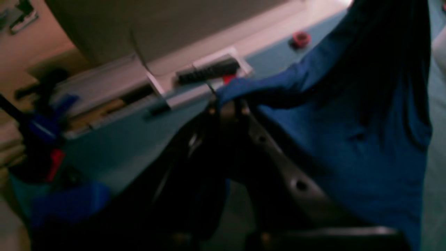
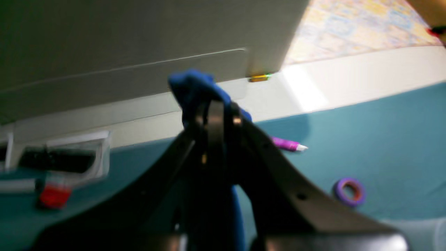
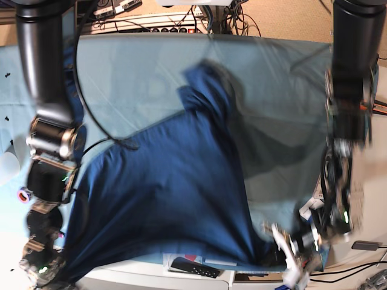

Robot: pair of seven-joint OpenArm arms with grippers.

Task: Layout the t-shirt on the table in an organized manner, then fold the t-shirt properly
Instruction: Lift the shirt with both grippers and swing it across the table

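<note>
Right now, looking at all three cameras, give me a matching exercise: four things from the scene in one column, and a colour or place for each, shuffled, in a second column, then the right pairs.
Things:
1. t-shirt
2. table
3. tape ring
4. marker

Descriptions:
A. purple ring lying flat on the cloth, right wrist view
B. dark blue, stretched between both grippers
C. covered with light teal cloth
D. magenta with a white tip, beside the right gripper

Pairs: 1-B, 2-C, 3-A, 4-D

The left gripper is shut on a corner of the shirt, as is the right.
</note>
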